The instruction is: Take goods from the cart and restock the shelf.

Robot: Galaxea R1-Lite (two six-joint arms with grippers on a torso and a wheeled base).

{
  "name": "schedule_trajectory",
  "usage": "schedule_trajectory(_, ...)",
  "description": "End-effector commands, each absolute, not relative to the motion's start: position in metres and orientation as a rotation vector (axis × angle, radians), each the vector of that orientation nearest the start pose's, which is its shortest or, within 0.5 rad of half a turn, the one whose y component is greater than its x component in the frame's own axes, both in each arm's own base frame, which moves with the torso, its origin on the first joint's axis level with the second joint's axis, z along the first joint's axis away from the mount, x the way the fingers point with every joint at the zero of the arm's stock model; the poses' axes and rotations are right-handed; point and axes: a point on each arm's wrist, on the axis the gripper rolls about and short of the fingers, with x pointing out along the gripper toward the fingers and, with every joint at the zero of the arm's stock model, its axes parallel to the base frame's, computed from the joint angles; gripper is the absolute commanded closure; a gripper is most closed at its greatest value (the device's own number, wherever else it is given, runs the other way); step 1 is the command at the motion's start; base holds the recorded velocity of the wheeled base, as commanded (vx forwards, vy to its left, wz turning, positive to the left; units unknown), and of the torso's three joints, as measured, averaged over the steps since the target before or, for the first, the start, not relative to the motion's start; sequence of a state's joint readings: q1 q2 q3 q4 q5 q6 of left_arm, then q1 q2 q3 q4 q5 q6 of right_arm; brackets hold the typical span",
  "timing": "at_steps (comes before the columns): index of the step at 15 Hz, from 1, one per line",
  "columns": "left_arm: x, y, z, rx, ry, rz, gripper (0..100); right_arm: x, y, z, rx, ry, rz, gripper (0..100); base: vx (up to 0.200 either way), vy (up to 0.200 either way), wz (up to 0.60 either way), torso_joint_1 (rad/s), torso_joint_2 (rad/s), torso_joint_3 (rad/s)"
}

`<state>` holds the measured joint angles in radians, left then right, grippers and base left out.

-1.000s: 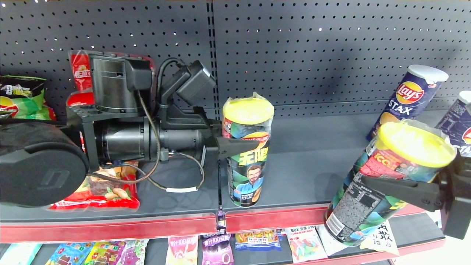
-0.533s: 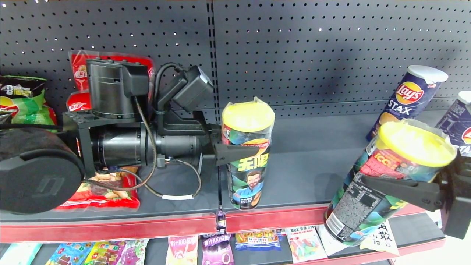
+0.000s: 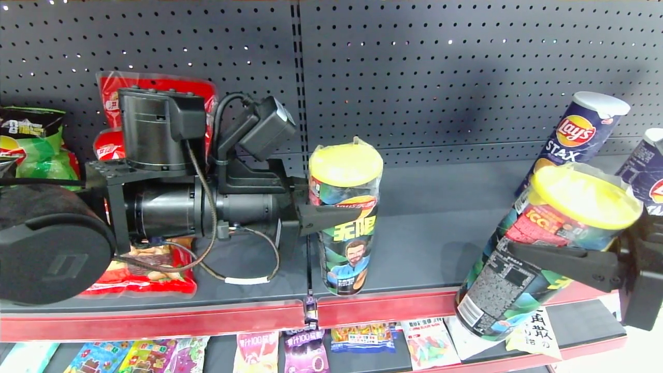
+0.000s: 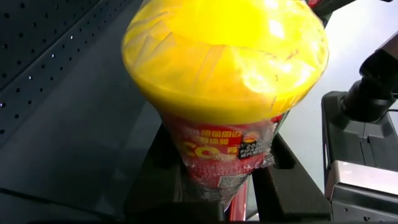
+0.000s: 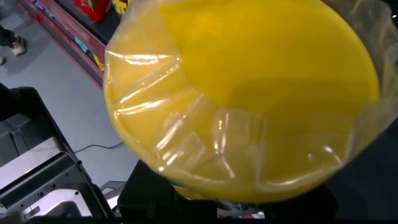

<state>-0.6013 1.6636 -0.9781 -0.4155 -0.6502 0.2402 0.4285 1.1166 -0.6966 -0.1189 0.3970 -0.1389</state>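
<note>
head view | left gripper (image 3: 335,215) clamps left can (image 3: 348,255), upright at shelf (image 3: 430,233) front | right gripper (image 3: 550,255) clamps right can (image 3: 550,224), tilted

Head camera faces the shelf (image 3: 440,223); wrist cameras hang close above cans (image 4: 224,56) (image 5: 249,81).

Rear wall: dark grey perforated metal back panel (image 3: 466,62), divided by a vertical slotted upright (image 3: 296,77); points of light show through some holes. The dark grey metal shelf deck (image 3: 430,223) carries a red front rail (image 3: 155,321). A lower shelf (image 3: 590,311) sits beneath. Below: smooth pale grey floor (image 5: 43,87).
</note>
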Motion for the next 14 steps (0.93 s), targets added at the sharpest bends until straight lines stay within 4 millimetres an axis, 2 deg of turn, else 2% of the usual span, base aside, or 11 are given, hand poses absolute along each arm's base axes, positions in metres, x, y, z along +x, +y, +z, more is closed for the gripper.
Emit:
schedule_trajectory(1, 0.245, -0.184, 0.219, 0.201, 0.144, -1.271, 0, 0.139, 0.073, 0.237, -0.136, 0.258, 0.841, 100, 0.0, 0.0, 0.0, 0.0, 0.0, 0.0)
schedule_trajectory(6, 0.246, -0.184, 0.217, 0.21, 0.144, -1.266, 0, 0.145, 0.076, 0.242, -0.136, 0.25, 0.839, 100, 0.0, 0.0, 0.0, 0.0, 0.0, 0.0)
schedule_trajectory(8, 0.247, -0.175, 0.218, 0.209, 0.144, -1.237, 0, 0.157, 0.081, 0.249, -0.136, 0.243, 0.831, 100, 0.0, 0.0, 0.0, 0.0, 0.0, 0.0)
schedule_trajectory(11, 0.233, -0.148, 0.215, 0.204, 0.164, -1.177, 0, 0.193, 0.093, 0.265, -0.135, 0.232, 0.816, 100, 0.0, 0.0, 0.0, 0.0, 0.0, 0.0)
schedule_trajectory(13, 0.225, -0.135, 0.213, 0.201, 0.173, -1.15, 0, 0.218, 0.099, 0.265, -0.134, 0.249, 0.798, 100, 0.0, 0.0, 0.0, 0.0, 0.0, 0.0)
schedule_trajectory(14, 0.218, -0.125, 0.212, 0.197, 0.179, -1.127, 0, 0.236, 0.106, 0.267, -0.132, 0.25, 0.794, 100, 0.0, 0.0, 0.0, 0.0, 0.0, 0.0)
